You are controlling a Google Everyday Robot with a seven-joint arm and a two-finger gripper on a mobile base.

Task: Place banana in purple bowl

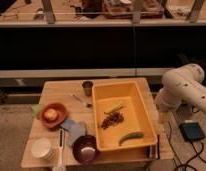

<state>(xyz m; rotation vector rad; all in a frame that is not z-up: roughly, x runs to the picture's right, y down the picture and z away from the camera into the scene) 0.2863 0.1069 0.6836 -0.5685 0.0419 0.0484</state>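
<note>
On a wooden table, we see a yellow tub taking up the right half, with smaller wares crowding the left. The banana, a slim pale yellow-green piece, lies inside the tub near its middle. Just below it sits a dark grape-like cluster, and a darker green curved vegetable lies nearer the tub's front wall.

The purple bowl stands outside the tub, just beside its front left corner, dark inside turned up to the camera. Between bowl and banana rises the tub's left wall.

Around the bowl we count a blue-grey cloth touching its far side, a white-handled utensil to its left, and a white round container at the table's front left corner. Farther back, an orange bowl holds a rounded yellow-orange item, with a green scrap at its left edge. A metal cup stands by the tub's back left corner, with a thin utensil just in front of it.

The robot's white arm is folded to the right of the table, well apart from banana and bowl, its bulky segments bending down beside the tub's right rim. The gripper cannot be made out clearly from this camera, so we cannot tell its state or whether it holds anything. A black box lies on the floor below the arm.
</note>
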